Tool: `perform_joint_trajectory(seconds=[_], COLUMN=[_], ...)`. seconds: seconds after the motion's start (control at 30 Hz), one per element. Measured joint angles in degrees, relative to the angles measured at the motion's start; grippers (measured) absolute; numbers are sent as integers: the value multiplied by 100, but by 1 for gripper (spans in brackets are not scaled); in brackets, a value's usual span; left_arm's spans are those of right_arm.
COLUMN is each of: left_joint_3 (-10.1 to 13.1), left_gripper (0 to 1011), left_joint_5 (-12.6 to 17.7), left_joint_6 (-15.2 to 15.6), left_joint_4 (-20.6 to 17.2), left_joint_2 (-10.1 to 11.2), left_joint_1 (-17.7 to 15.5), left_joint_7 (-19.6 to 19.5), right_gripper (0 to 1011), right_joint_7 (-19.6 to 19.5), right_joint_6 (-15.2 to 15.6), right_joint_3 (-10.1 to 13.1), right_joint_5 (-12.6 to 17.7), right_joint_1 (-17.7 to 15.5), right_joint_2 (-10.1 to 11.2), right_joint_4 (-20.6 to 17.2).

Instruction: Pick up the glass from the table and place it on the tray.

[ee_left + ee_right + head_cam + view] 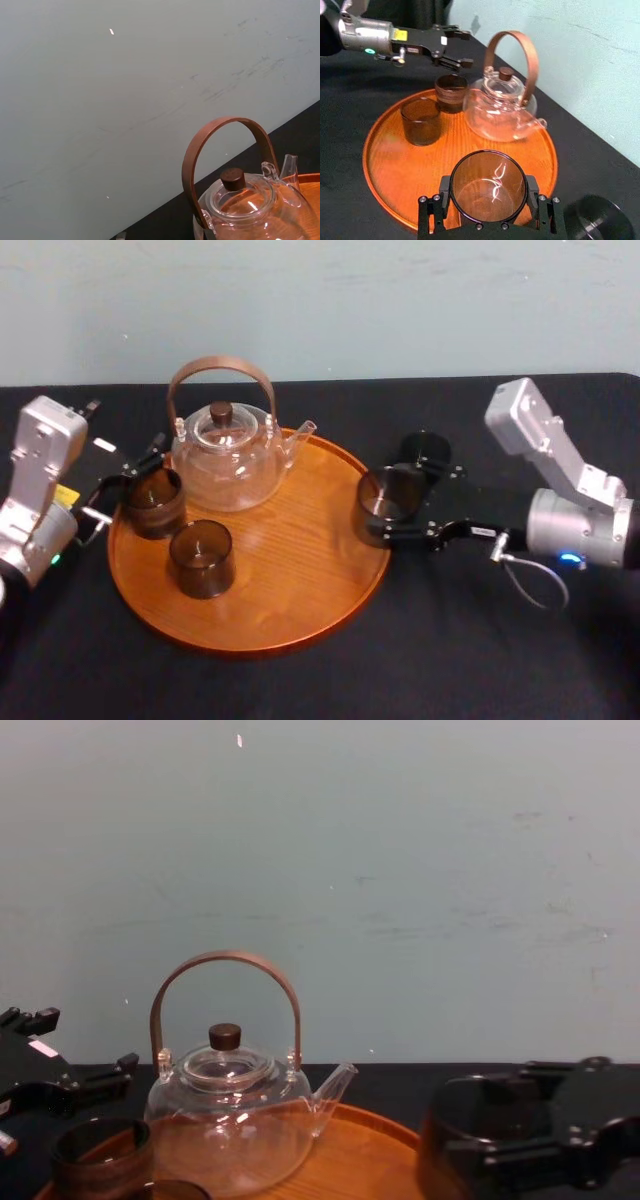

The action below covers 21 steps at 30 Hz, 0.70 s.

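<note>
My right gripper [392, 506] is shut on a dark smoky glass [385, 490], holding it upright at the right rim of the round wooden tray [300, 580]. The right wrist view looks down into this glass [489, 182], with a finger on either side, at the tray's [390, 160] near edge. My left gripper [130, 480] stands open at the tray's left edge, just outside another dark glass [153, 502], apart from it. The black-clothed table [450, 660] lies all around the tray.
A clear glass teapot [225, 455] with a brown hoop handle stands at the back of the tray. A further dark glass [201, 558] stands at the tray's front left. A dark round object [425, 448] sits on the table behind my right gripper.
</note>
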Motion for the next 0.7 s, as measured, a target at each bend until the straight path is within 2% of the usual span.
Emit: perform_joint_trajectory(seconds=[0.27, 0.7], left_joint_3=[0, 0], left_gripper=[1001, 1001], left_joint_5=[0, 0], left_joint_6=[0, 0], left_joint_4=[0, 0], left_joint_2=[0, 0], left_joint_1=[0, 0], left_joint_7=[0, 0], right_gripper=[903, 903], right_joint_7=[152, 255], right_joint_6=[-71, -197], right_joint_3=[-370, -708], right_joint_5=[-76, -42], right_joint_1=[335, 536], right_joint_2=[-336, -675], right_joint_4=[261, 560])
